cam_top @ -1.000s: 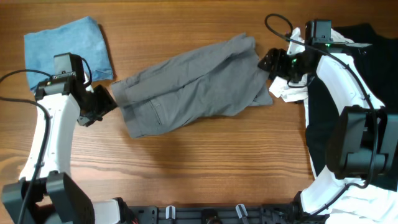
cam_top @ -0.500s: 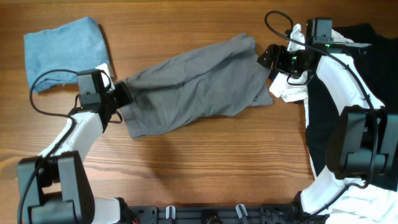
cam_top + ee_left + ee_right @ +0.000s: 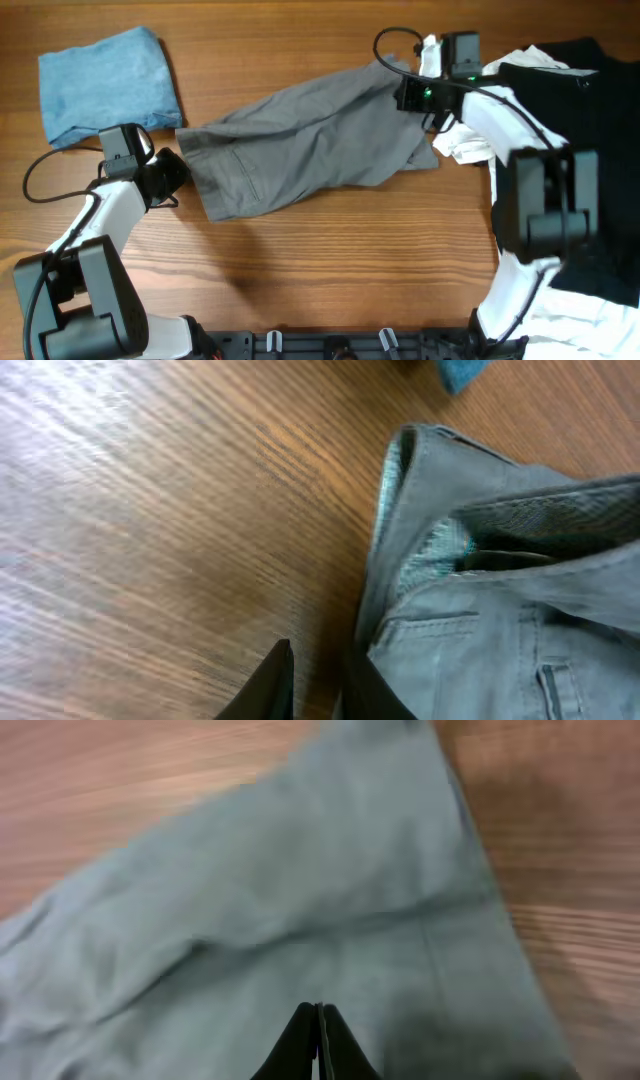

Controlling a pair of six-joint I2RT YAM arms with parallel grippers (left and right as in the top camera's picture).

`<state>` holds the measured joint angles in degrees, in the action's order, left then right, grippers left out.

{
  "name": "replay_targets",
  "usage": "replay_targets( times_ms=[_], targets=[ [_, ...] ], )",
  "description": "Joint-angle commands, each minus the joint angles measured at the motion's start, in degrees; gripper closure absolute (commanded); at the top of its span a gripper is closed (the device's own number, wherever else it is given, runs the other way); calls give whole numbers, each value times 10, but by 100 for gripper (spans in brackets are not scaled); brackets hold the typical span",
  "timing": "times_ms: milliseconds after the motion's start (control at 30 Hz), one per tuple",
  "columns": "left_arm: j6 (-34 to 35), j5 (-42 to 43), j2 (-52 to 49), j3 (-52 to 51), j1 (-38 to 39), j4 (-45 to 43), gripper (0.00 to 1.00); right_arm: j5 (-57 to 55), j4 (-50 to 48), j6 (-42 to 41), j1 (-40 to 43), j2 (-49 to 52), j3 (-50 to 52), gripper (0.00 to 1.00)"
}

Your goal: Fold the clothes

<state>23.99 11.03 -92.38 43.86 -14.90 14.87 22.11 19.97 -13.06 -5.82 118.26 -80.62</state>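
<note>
The grey shorts (image 3: pixel 310 140) lie spread across the middle of the table, waistband to the left and leg ends to the upper right. My left gripper (image 3: pixel 178 172) sits at the waistband's left edge. In the left wrist view its fingers (image 3: pixel 318 655) stand a narrow gap apart with bare wood between them, and the waistband with its pale lining (image 3: pixel 500 610) lies just to their right. My right gripper (image 3: pixel 405 95) is on the upper right leg end. Over the grey cloth (image 3: pixel 300 900) its fingertips (image 3: pixel 320 1010) are pressed together, with nothing between them.
A folded light-blue cloth (image 3: pixel 105 75) lies at the back left, and its corner (image 3: pixel 460 372) shows in the left wrist view. A black garment (image 3: pixel 590 130) covers the right side, with white pieces (image 3: pixel 465 145) beside the shorts and at the front right (image 3: pixel 590 325).
My right gripper has moved left onto the shorts' leg end and shut. My left gripper went in to the waistband, then drew back a little to its edge.
</note>
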Motion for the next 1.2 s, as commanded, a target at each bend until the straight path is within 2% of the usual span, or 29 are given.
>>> replay_targets(
  times_ms=[0, 67, 100, 133, 167, 200, 233, 333, 367, 433, 500, 533, 633, 767, 833, 900, 933, 1033, 1067, 1100, 1167],
  targets=[
    [-30, 51, -1, 2, 0, -3, 83, 41, -61, -56, -2, 67, 5, 96],
    [-33, 73, 6, 2, 0, -3, 83, 96, -210, -100, -7, 103, 5, 96],
    [-40, 88, 15, 2, 0, -3, 81, 134, -352, -127, -13, 120, 5, 96],
    [-41, 99, 21, 2, 0, -3, 79, 146, -445, -164, -16, 128, 5, 96],
    [-41, 123, 33, 2, 0, -2, 77, 153, -576, -239, -23, 135, 5, 96],
    [-41, 145, 44, 2, 0, -1, 75, 146, -652, -275, -28, 135, 4, 96],
    [-43, 172, 59, 2, 0, -1, 72, 136, -685, -289, -30, 132, 0, 96],
    [-43, 181, 81, 2, 7, 5, 69, 147, -580, -279, -19, 128, -4, 96],
    [-44, 181, 82, 2, 17, 5, 70, 168, -523, -239, -12, 125, -4, 96],
    [-84, 181, 82, 2, 56, 2, 78, 185, -398, -155, 5, 107, -4, 95],
    [-113, 172, 80, 2, 94, 2, 86, 185, -317, -89, 12, 80, -4, 95],
    [-117, 138, 76, 1, 128, 2, 94, 184, -270, -53, 14, 61, -4, 94],
    [-149, 67, 50, 1, 195, -36, 96, 174, -160, -20, 14, 16, -4, 93],
    [-144, 6, -46, 1, 221, -186, 92, 152, -57, -19, -3, 8, -4, 91],
    [-101, -30, -109, 2, 210, -264, 89, 126, -16, -5, -16, 8, -4, 89],
    [-56, -45, -162, 15, 191, -306, 89, 100, 35, 24, -29, 8, -4, 88],
    [-17, -35, -185, 36, 169, -310, 92, 80, 80, 32, -39, 8, -4, 87],
    [-7, 43, -177, 77, 135, -309, 90, 12, 154, 25, -47, 9, -3, 88],
    [-8, 80, -169, 92, 125, -308, 85, -21, 191, -8, -47, 9, -2, 88],
    [-8, 107, -160, 107, 115, -299, 73, -39, 212, -31, -47, 9, 2, 88],
    [-9, 121, -134, 134, 98, -255, 67, -94, 262, -88, -47, 9, 15, 88]
  ],
)
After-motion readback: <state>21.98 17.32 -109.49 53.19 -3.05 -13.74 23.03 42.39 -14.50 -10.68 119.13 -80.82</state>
